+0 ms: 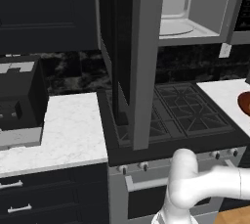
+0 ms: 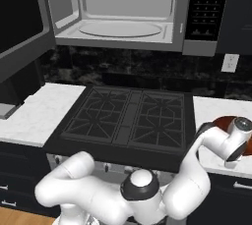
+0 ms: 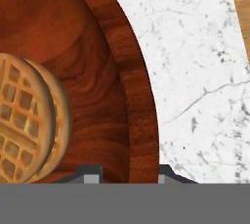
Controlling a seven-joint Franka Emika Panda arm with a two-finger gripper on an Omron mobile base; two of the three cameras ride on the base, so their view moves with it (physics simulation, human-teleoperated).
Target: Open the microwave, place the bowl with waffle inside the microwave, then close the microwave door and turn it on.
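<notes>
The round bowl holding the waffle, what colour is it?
Reddish-brown with a wood-grain pattern; the small round wooden bowl shows best in the hand view.

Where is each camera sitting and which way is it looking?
Left base view: behind the arm to its left, looking forward and down over the stove and open microwave door; white arm at lower right.
Right base view: behind to its right, facing the open microwave; arm across the bottom reaches toward the bowl.
Hand view: on the hand, close above the bowl's rim, waffle inside; fingertips straddle the rim.
Both base views share stove and microwave.
</notes>
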